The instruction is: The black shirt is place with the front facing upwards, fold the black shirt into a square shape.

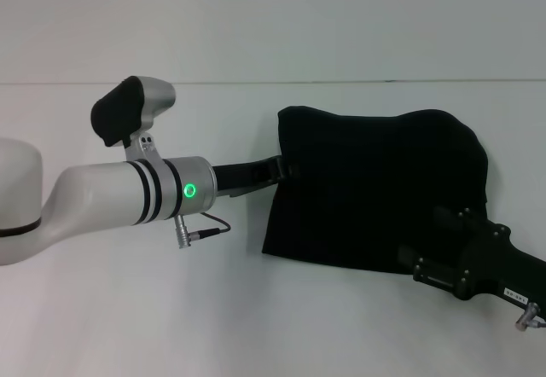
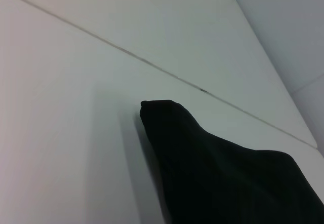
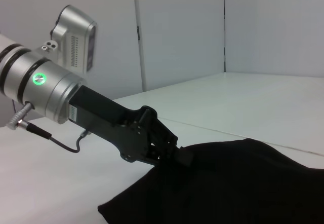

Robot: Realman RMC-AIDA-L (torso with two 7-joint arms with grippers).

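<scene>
The black shirt point(image 1: 375, 189) lies folded into a rough rectangle on the white table, right of centre; no print or label shows. My left gripper point(image 1: 286, 171) reaches in from the left and is shut on the shirt's left edge; the right wrist view shows its fingers point(image 3: 172, 153) pinching the cloth point(image 3: 238, 183), which rises slightly there. The left wrist view shows a corner of the shirt point(image 2: 212, 168) on the table. My right gripper point(image 1: 444, 219) rests at the shirt's near right part, its black body point(image 1: 478, 262) over the cloth and its tips lost against the black fabric.
The white table point(image 1: 171, 309) stretches to the left and front of the shirt. A seam line point(image 1: 256, 82) runs along the table's far side, with a pale wall point(image 3: 177, 26) behind. The left arm's white forearm point(image 1: 94, 198) crosses the left part of the table.
</scene>
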